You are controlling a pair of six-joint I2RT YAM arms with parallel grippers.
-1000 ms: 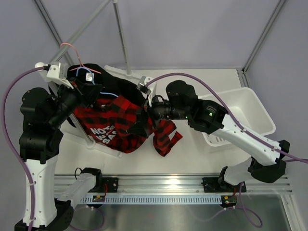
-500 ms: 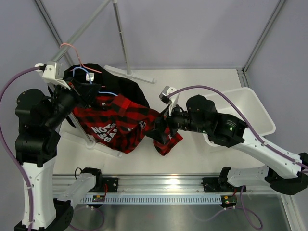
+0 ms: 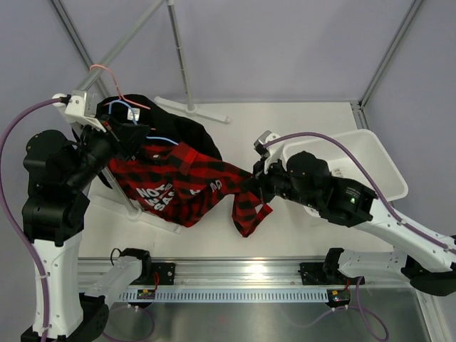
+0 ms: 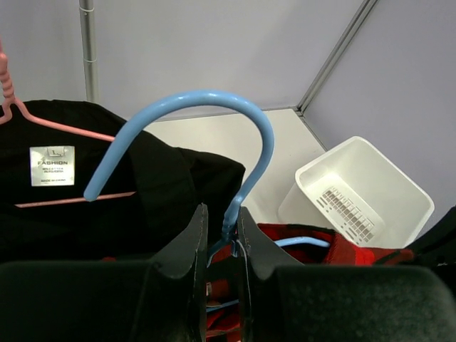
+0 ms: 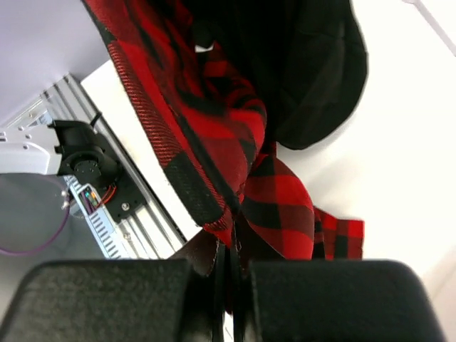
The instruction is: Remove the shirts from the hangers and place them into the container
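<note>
My left gripper [image 4: 221,229] [image 3: 122,134] is shut on the neck of the light blue hanger [image 4: 206,98], whose hook curves up above the jaws. The red-and-black plaid shirt [image 3: 178,182] [image 5: 214,135] hangs from that hanger and stretches right, its edge pinched in my shut right gripper [image 5: 229,251] [image 3: 251,188]. One sleeve droops onto the table. The black shirt [image 4: 107,192] [image 3: 182,128] with a white neck label hangs behind on the pink hanger [image 4: 43,121]. The white container [image 3: 356,160] [image 4: 385,178] sits at the right, holding nothing that I can see.
A grey rack pole [image 3: 182,57] rises at the back with its white foot [image 3: 192,110] on the table. Frame posts [image 3: 388,53] stand at the corners. The aluminium rail [image 3: 249,274] with the arm bases runs along the near edge.
My right gripper went from open to shut on the plaid shirt's edge after moving to the right. The left gripper keeps hold of the blue hanger.
</note>
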